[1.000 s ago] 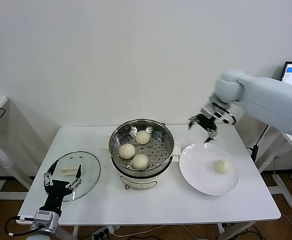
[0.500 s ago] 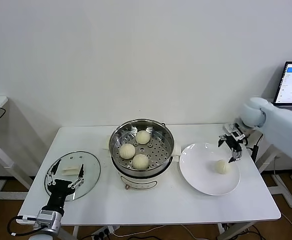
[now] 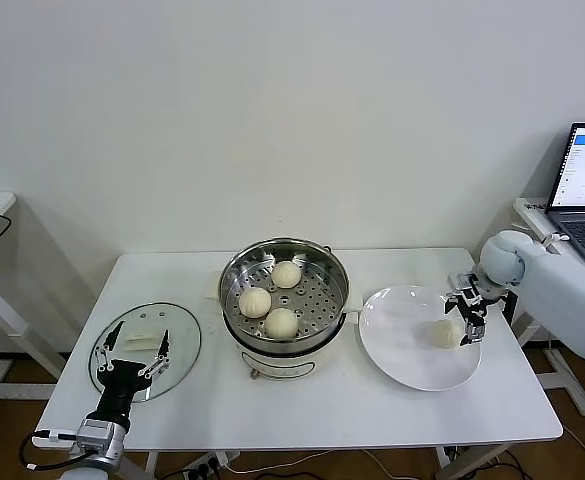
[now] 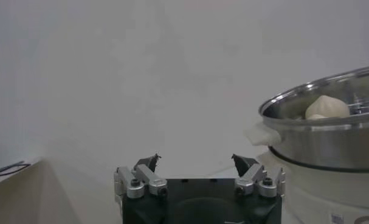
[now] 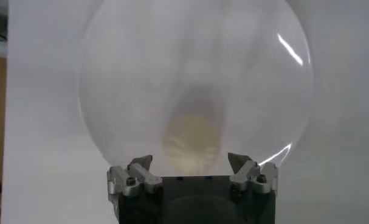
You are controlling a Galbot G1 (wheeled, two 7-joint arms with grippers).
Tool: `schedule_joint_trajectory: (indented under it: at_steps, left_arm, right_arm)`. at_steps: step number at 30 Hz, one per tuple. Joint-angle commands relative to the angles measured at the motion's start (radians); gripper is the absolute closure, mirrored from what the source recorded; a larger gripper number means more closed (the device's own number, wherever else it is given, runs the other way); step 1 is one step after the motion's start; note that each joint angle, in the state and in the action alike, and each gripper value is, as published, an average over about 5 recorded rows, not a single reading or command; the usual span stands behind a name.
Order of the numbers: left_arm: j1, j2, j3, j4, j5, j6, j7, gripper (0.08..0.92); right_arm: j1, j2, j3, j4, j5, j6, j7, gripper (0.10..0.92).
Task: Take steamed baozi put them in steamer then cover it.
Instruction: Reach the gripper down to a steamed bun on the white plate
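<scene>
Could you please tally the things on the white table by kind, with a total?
Baozi in the steamer: 3
Baozi on the plate: 1
Steamer: 1
Plate: 1
Glass lid: 1
Total: 7

White table (image 3: 302, 420) in front of me against a plain white wall (image 3: 272, 110), round glass lid (image 3: 177, 352) with white handle lying flat at my left, round white plate (image 3: 397, 352) at my right, open laptop (image 3: 582, 185) on a side stand far right
</scene>
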Motion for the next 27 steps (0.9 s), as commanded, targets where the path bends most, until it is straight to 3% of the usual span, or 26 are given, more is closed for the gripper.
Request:
schedule_joint_trajectory:
  at_steps: [1,16,27]
  left_arm:
    - [0.000,-0.002,0.002,0.001,0.001,-0.002,0.000,0.177]
    - [-0.003,-0.003,0.005,0.009,0.003,-0.002,0.000,0.177]
    - [-0.003,-0.002,0.005,0.012,0.004,-0.001,-0.001,0.177]
  right_arm:
    - [-0.070,0.039,0.082,-0.064,-0.044,-0.004,0.035,0.203]
    - [-0.075,0.052,0.084,-0.062,-0.045,-0.006,0.032,0.205]
    - [-0.079,0.051,0.084,-0.060,-0.049,-0.006,0.021,0.318]
